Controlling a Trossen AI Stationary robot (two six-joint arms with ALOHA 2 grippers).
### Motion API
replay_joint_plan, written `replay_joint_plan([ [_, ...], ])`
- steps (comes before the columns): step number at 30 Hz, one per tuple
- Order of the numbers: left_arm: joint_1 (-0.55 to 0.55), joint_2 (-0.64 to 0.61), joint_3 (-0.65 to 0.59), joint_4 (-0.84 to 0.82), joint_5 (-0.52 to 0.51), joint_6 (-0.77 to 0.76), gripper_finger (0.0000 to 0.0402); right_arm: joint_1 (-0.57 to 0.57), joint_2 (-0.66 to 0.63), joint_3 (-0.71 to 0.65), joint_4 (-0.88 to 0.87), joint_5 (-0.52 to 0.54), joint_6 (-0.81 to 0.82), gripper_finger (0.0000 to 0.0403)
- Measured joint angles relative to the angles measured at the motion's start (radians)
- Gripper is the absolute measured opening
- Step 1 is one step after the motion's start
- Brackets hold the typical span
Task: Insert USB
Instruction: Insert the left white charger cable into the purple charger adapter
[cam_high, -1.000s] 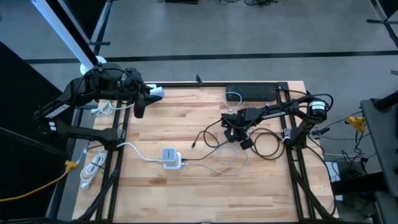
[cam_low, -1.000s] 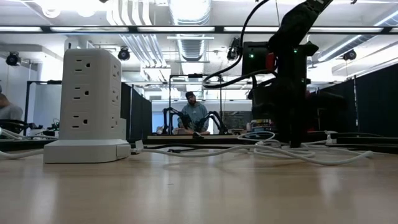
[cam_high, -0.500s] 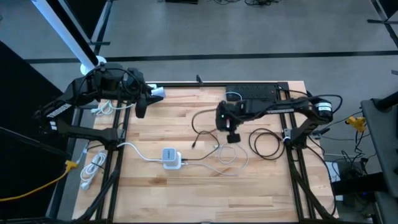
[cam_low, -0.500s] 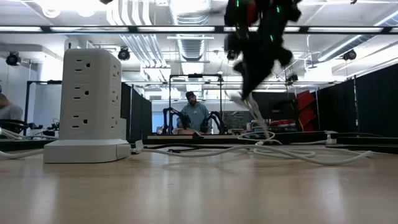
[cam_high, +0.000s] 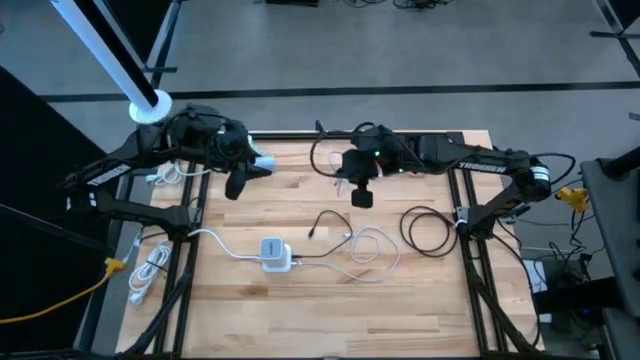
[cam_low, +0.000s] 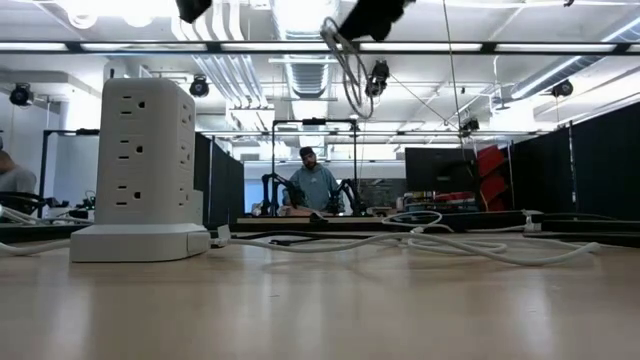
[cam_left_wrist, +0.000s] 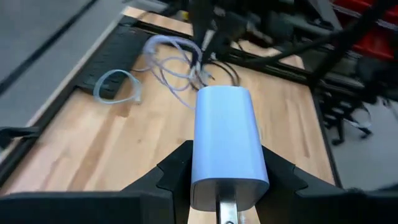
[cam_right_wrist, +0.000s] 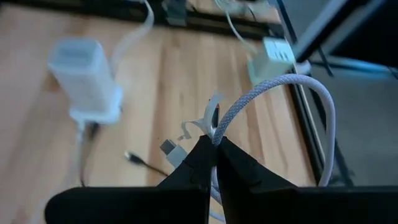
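My left gripper (cam_high: 243, 178) is at the far left, above the table, shut on a white charger block (cam_left_wrist: 227, 140) whose metal prongs (cam_left_wrist: 227, 211) point back toward the wrist. My right gripper (cam_high: 360, 192) hangs high over the far middle, shut on a light braided cable (cam_right_wrist: 311, 93). In the low view the cable dangles in a loop (cam_low: 350, 60). A small plug (cam_right_wrist: 171, 149) shows below the fingers. A white power tower (cam_high: 275, 253) stands on the table toward the near left. My left gripper pinches the charger block's two long sides (cam_left_wrist: 198, 171) between its two fingers, at the prong end. The block sticks out forward past the fingertips, clear of the table. My right gripper pinches a bend of the braided cable (cam_right_wrist: 216, 129) between its shut fingertips, slanting down from the table's right. The cable arches up from the pinch and hangs slack, lifted clear there.
A white cable coil (cam_high: 372, 245) and a black cable coil (cam_high: 428, 230) lie at the middle right. A black keyboard lies along the far edge. More white cable (cam_high: 150, 270) hangs off the left side. A person sits in the room behind.
My right gripper has risen steeply from the table toward the far edge, tipping from pointing down to slanting, and has drawn the cable up in a loop. My left gripper has edged toward the table's right and down with the charger block.
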Motion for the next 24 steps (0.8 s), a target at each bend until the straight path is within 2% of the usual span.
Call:
replay_joint_plan([
  [4,-0.001,0.006,-0.052,0.081,0.099,0.015,0.0118,0.007,-0.002,0.027,0.054,-0.039,0.018,0.0001],
  [12,-0.001,0.010,-0.205,0.352,0.153,-0.045,0.0118,0.007,0.005,0.035,0.146,-0.135,0.064,0.0000],
  [16,-0.001,0.010,-0.256,0.428,0.163,-0.075,0.0118,-0.001,0.020,0.029,0.109,-0.124,0.106,0.0000],
  [21,-0.001,-0.005,-0.258,0.423,0.166,-0.089,0.0118,-0.025,0.098,-0.002,-0.131,-0.024,0.093,0.0000],
  [24,-0.001,-0.017,-0.241,0.419,0.170,-0.090,0.0118,-0.022,0.161,-0.063,-0.099,-0.041,0.072,0.0000],
])
